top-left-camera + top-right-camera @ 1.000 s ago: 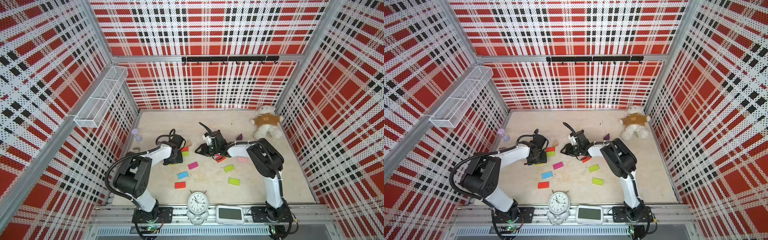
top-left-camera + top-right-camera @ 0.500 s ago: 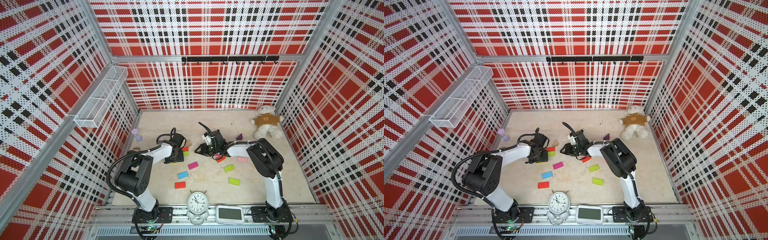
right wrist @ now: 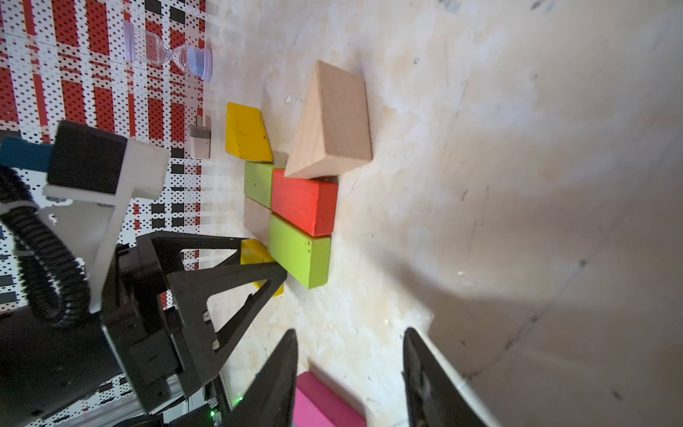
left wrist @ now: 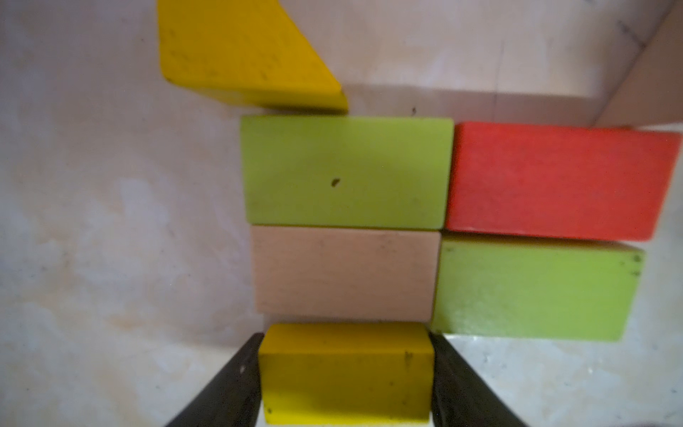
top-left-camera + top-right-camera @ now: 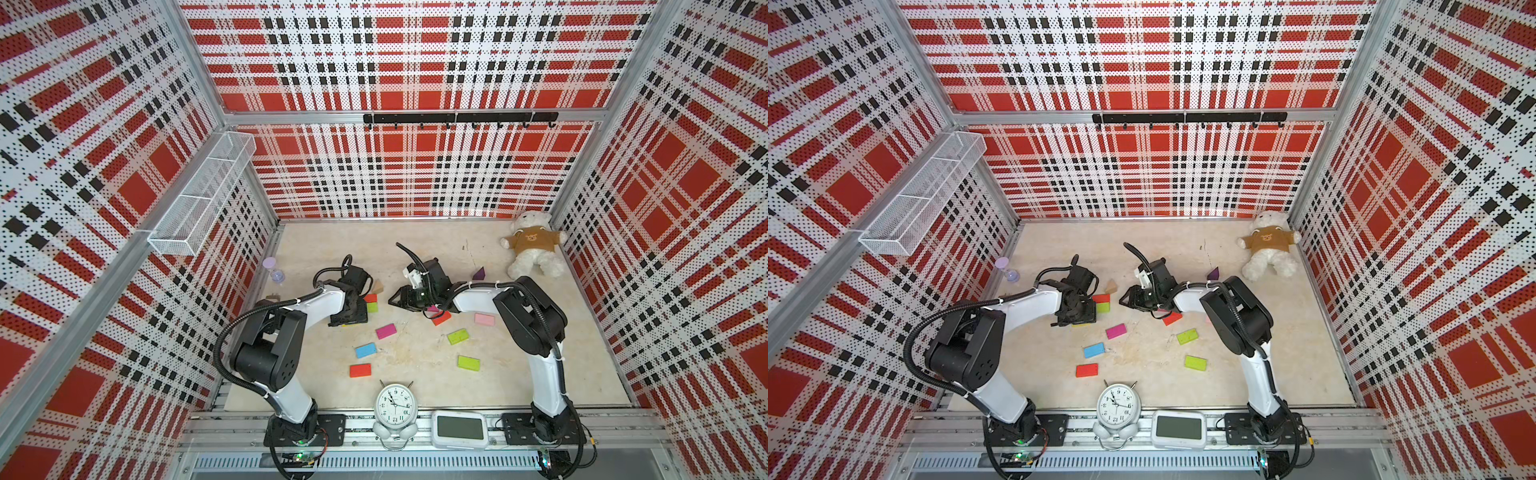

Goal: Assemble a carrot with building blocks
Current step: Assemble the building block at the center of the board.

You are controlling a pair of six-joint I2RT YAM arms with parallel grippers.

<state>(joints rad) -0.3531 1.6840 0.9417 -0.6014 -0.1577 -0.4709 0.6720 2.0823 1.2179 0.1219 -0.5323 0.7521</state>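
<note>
— What have the left fingers [image 4: 236,384] got?
— A yellow block [image 4: 345,380], gripped at both sides, butted against the tan block [image 4: 343,273] in the cluster left of the table's [image 5: 540,353] middle.
— What crowds it?
— Lime blocks [image 4: 345,172], a red block [image 4: 561,181] and a yellow wedge [image 4: 236,51], packed together. The right fingers [image 3: 273,377] stand apart, empty, with a magenta block [image 3: 325,403] lying close by.

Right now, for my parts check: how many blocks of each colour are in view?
lime blocks: 4
red blocks: 3
yellow blocks: 2
tan blocks: 2
magenta blocks: 2
pink blocks: 1
blue blocks: 1
purple blocks: 1
Total: 16
</note>
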